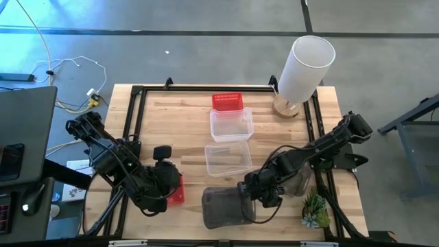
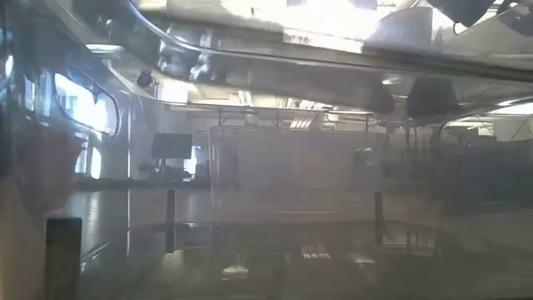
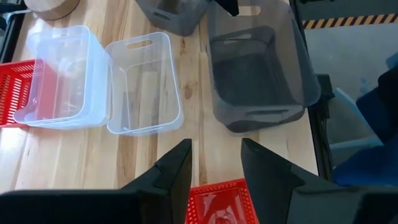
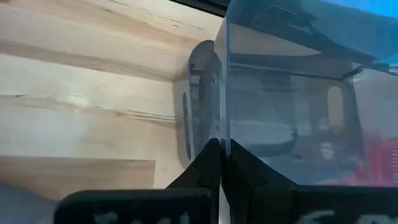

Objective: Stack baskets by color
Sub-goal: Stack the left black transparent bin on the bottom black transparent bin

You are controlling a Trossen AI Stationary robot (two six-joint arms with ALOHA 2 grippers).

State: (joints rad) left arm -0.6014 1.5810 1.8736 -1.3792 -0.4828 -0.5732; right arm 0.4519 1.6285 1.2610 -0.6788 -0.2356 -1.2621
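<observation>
No writing is legible anywhere. The right pincer (image 1: pixel 248 194) pinches the rim of a grey basket (image 1: pixel 226 208) at the tabletop's (image 1: pixel 178 123) near edge. The left pincer (image 3: pixel 214 165) stands partly open above a red basket (image 3: pixel 221 202).

Two dark jointed arms with black cables end in matte, wedge-shaped fingers (image 3: pixel 179 174).

Red mesh basket (image 1: pixel 227 101), clear baskets (image 1: pixel 231 125), smoky grey basket (image 1: pixel 228 208), white cylinder (image 1: pixel 305 67).
</observation>
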